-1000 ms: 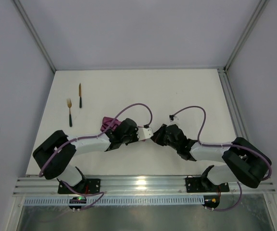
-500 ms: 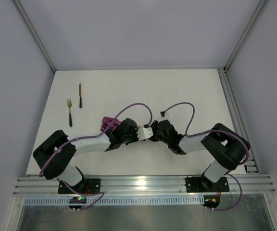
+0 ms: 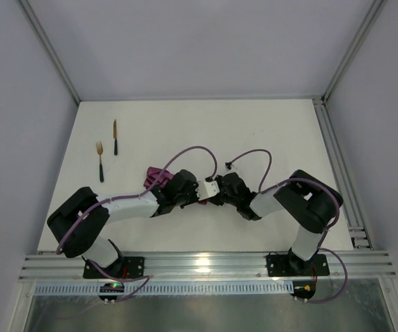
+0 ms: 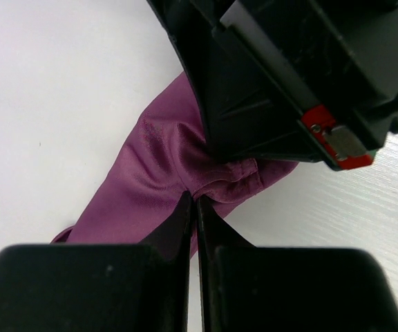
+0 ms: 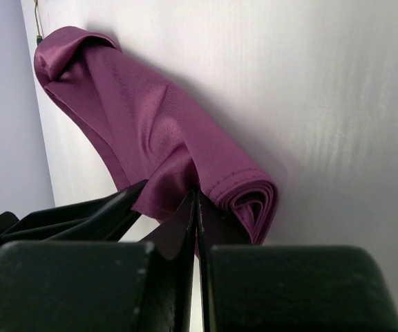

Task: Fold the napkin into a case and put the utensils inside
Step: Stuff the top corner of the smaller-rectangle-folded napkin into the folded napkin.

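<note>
The magenta-purple napkin (image 3: 156,176) lies bunched and rolled in the middle of the table, mostly hidden under both wrists in the top view. My left gripper (image 4: 193,200) is shut on a fold of the napkin (image 4: 144,180). My right gripper (image 5: 196,197) is shut on the napkin (image 5: 137,117) beside its rolled end. The two grippers meet tip to tip (image 3: 209,194). The gold fork (image 3: 100,160) and gold knife (image 3: 115,137), both dark-handled, lie side by side at the far left.
The white table (image 3: 268,131) has a metal rail along its right edge (image 3: 337,159). Purple cables loop above both wrists. Grey walls stand at the left, back and right.
My right arm has folded in and its gripper has moved left toward the left gripper. The left arm, napkin and utensils stay put.
</note>
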### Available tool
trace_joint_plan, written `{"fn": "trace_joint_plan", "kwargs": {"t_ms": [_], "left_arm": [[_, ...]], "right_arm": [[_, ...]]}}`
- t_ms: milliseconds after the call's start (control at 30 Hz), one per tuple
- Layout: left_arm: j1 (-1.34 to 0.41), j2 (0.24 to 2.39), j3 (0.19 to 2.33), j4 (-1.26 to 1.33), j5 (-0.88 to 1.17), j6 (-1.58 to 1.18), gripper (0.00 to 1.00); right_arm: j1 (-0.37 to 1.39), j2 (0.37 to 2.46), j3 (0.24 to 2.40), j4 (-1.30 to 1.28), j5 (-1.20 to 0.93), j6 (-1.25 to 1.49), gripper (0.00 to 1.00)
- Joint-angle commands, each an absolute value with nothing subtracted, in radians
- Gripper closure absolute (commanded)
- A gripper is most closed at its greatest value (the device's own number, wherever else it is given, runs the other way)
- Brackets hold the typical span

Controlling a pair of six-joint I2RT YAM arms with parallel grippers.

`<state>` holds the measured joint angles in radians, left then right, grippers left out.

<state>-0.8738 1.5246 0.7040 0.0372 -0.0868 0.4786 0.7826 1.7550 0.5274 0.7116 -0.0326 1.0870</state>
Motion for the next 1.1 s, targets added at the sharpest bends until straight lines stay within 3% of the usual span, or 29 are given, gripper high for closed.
{"fn": "trace_joint_plan", "kwargs": {"t_ms": [0,433,700,1067], "left_arm": [[-0.862,1.496,0.738,0.095,-0.086,0.451,1.00],[-0.825,1.453,0.735,0.106,-0.022,0.414,1.00],[-0.782,1.416,0.718,0.087,0.089,0.413,1.00],[-0.776,1.511,0.794,-0.059,0.149,0.486,1.00]], "right_arm": [[0.792,1.790,0.584,0.747,-0.054,1.097,0.96],[0.811,1.847,0.650,0.710,-0.034,1.121,0.96],[0.810,1.867,0.660,0.692,0.118,1.181,0.96],[0.815,1.911,0.686,0.778,0.193,1.238,0.96]]}}
